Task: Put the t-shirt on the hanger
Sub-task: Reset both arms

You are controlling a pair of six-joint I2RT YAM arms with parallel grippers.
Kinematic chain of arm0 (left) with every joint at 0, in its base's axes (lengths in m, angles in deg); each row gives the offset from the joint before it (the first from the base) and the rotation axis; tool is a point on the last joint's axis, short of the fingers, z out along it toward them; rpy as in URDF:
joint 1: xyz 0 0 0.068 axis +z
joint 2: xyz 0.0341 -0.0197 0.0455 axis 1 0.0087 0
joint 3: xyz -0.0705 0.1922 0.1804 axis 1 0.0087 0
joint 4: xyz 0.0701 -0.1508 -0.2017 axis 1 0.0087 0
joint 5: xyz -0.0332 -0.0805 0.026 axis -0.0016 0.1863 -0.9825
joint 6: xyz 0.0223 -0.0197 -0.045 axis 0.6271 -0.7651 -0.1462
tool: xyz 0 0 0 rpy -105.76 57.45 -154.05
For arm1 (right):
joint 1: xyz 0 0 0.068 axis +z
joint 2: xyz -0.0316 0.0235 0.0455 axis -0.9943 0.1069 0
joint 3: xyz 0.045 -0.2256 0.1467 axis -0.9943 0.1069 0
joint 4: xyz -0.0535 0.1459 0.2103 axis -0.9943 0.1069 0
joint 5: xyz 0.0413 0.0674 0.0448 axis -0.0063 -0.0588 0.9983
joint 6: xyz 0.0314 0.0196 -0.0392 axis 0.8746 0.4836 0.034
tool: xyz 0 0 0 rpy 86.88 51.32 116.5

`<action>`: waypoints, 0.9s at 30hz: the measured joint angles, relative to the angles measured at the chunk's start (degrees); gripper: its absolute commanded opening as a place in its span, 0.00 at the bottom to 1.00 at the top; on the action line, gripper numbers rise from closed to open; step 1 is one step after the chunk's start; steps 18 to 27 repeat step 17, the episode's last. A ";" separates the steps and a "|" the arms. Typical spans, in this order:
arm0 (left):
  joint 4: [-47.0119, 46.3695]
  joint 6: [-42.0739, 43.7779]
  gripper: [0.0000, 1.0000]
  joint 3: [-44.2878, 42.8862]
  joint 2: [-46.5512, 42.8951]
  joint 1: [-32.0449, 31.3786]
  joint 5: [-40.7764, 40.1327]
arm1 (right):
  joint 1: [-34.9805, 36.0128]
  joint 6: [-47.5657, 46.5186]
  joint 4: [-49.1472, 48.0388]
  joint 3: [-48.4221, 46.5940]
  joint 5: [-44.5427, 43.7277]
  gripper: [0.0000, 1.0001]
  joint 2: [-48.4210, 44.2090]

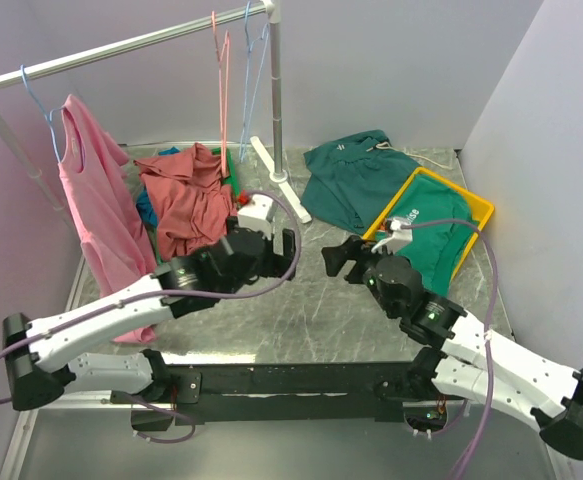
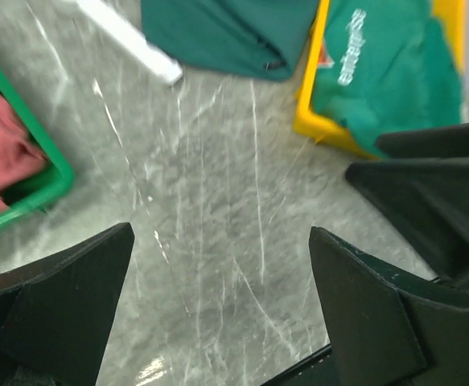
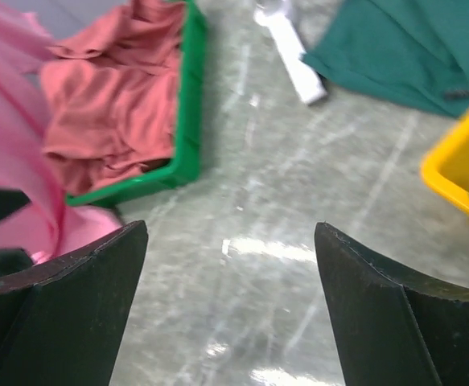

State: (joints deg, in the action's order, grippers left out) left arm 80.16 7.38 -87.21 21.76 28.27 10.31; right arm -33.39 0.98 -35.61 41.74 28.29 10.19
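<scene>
The bright pink t-shirt (image 1: 96,190) hangs on a light-blue wire hanger (image 1: 49,120), which is hooked over the rail at the far left. The shirt's hem also shows at the left of the right wrist view (image 3: 9,121). My left gripper (image 1: 283,245) is open and empty over the bare marble table (image 2: 222,265). My right gripper (image 1: 336,258) is open and empty too, facing the left gripper across the table's middle (image 3: 230,257). Neither gripper touches the shirt or the hanger.
A green basket (image 3: 187,104) holds a brick-red shirt (image 1: 186,195). A pink hanger (image 1: 221,70) and another light-blue hanger (image 1: 256,60) hang by the rack post (image 1: 276,90). A dark green shirt (image 1: 356,175) lies at the back. A yellow tray (image 1: 476,215) holds another green shirt.
</scene>
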 measured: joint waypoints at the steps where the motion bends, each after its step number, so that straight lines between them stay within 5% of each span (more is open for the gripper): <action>1: -0.83 -0.46 0.96 1.25 0.70 -0.22 0.04 | -0.79 0.55 0.57 1.25 0.17 0.93 -0.98; 11: -11.23 -6.75 0.96 16.90 1.20 -1.88 3.41 | -2.54 4.44 1.92 8.35 2.78 0.94 -4.68; 27: -14.34 -8.22 0.97 19.69 -3.76 -1.86 2.89 | -2.54 4.68 1.86 8.52 4.04 0.96 -4.57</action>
